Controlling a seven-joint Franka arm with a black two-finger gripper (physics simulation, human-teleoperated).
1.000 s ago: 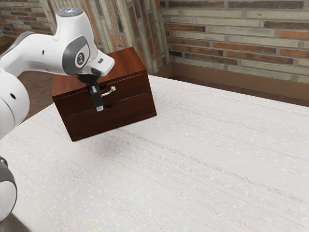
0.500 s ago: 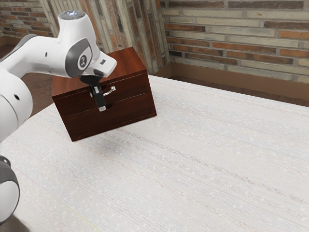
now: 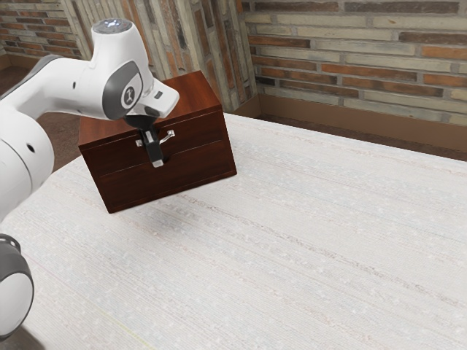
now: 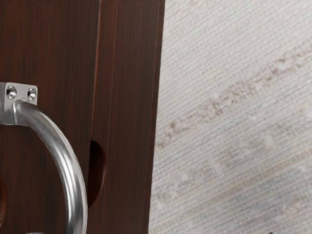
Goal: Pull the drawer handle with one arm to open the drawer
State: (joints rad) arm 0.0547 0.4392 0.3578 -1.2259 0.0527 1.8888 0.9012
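A dark wooden box (image 3: 186, 98) stands at the back left of the table, its upper drawer front (image 3: 198, 131) flush with the box. The drawer's silver bow handle (image 3: 167, 135) sticks out from that front. My black gripper (image 3: 155, 157) hangs from the white hand right at the handle, covering its left part. In the wrist view the curved handle (image 4: 61, 151) and its screwed bracket (image 4: 17, 95) sit close under my hand against the drawer front (image 4: 48, 48).
The pale table (image 3: 314, 240) stretches wide in front and to the exterior view's right of the box. A brick wall (image 3: 365, 51) runs behind. Below the handle, the lower panel has a finger notch (image 4: 96, 171).
My hand has moved a little toward the exterior view's right and closer to the box, so the gripper now sits at the handle. The box and drawer have not moved.
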